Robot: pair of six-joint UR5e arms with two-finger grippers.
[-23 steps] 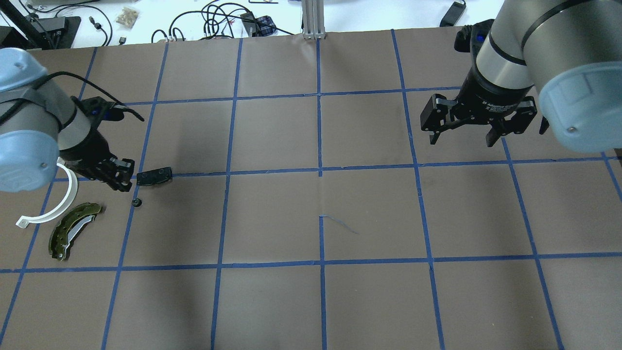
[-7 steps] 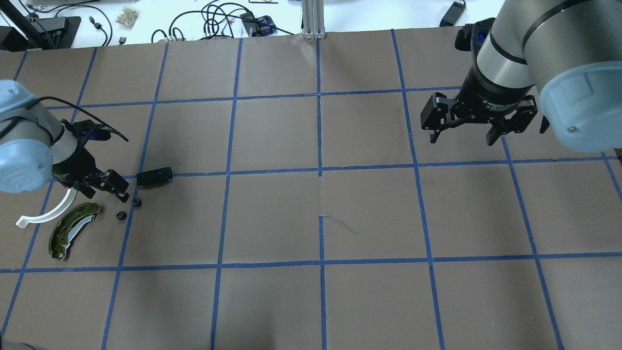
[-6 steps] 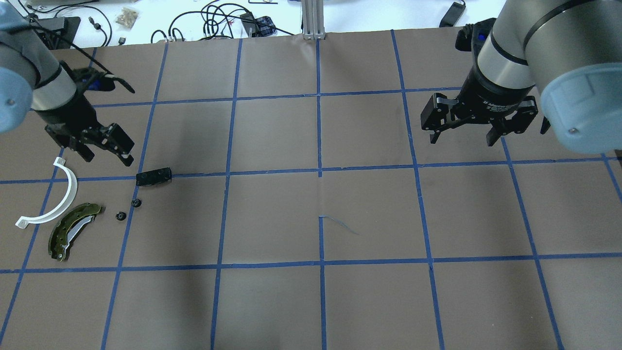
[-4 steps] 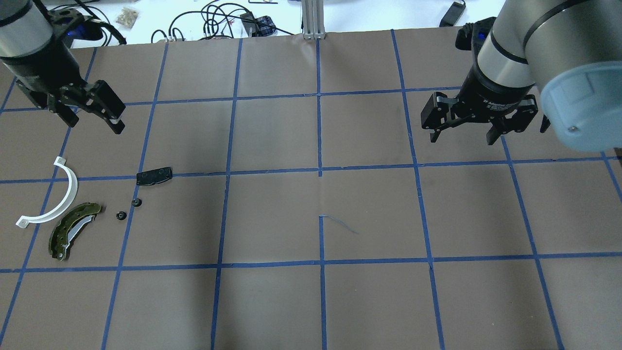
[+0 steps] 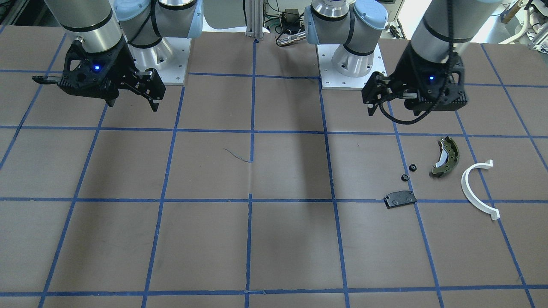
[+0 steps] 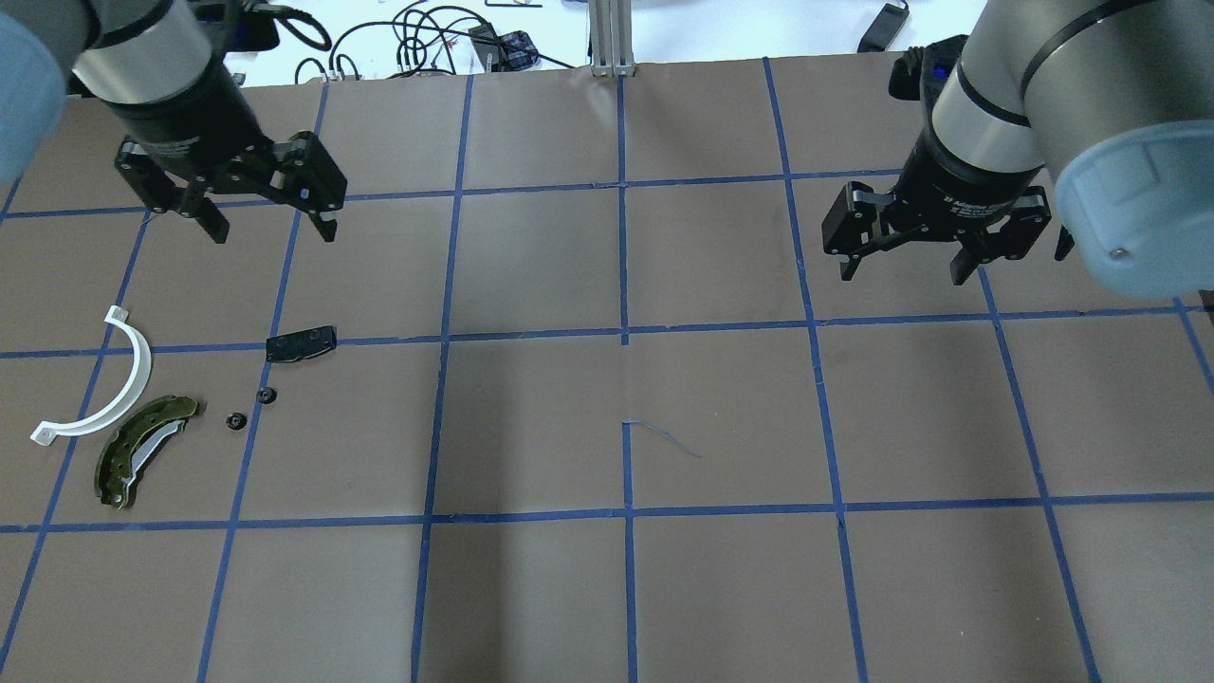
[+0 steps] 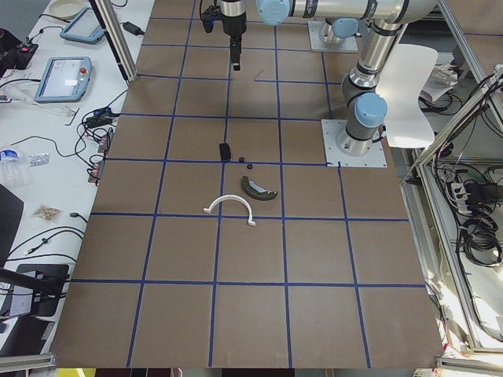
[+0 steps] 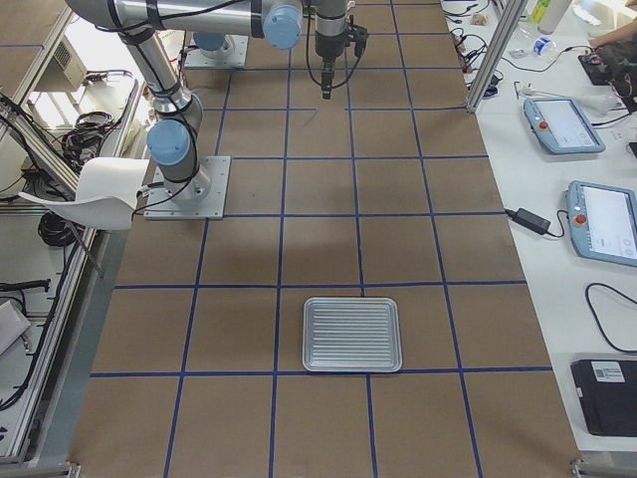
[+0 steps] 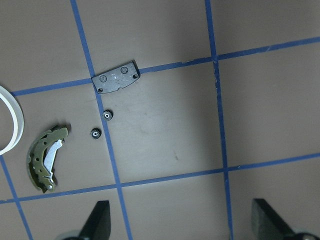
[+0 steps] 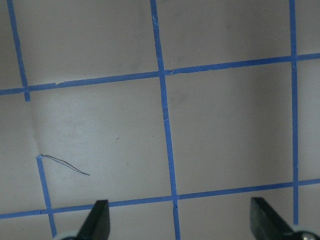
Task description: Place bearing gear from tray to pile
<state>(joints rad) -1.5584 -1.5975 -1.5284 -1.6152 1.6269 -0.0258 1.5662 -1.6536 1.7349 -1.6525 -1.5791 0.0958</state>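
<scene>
Two small black bearing gears point(image 6: 234, 420) point(image 6: 267, 396) lie on the table within the pile, between the olive brake shoe point(image 6: 142, 451) and the flat black pad point(image 6: 301, 343). The white half-ring point(image 6: 104, 384) lies just left of the shoe. My left gripper point(image 6: 273, 223) is open and holds nothing, high above the table and beyond the pad. The left wrist view shows the gears point(image 9: 107, 115) point(image 9: 95, 133), the pad point(image 9: 116, 77) and the shoe point(image 9: 45, 157) far below. My right gripper point(image 6: 901, 270) is open and holds nothing over the table's far right.
A silver ribbed tray point(image 8: 352, 334) lies on the table at the robot's right end, seen only in the exterior right view. Blue tape lines grid the brown table. Cables and small items lie beyond the far edge point(image 6: 427, 38).
A second gear now lies by the brake shoe; 3.2 s ago only one lay there. My left gripper has let go, risen and moved away from the pile, back and to the right. The right arm has not moved.
</scene>
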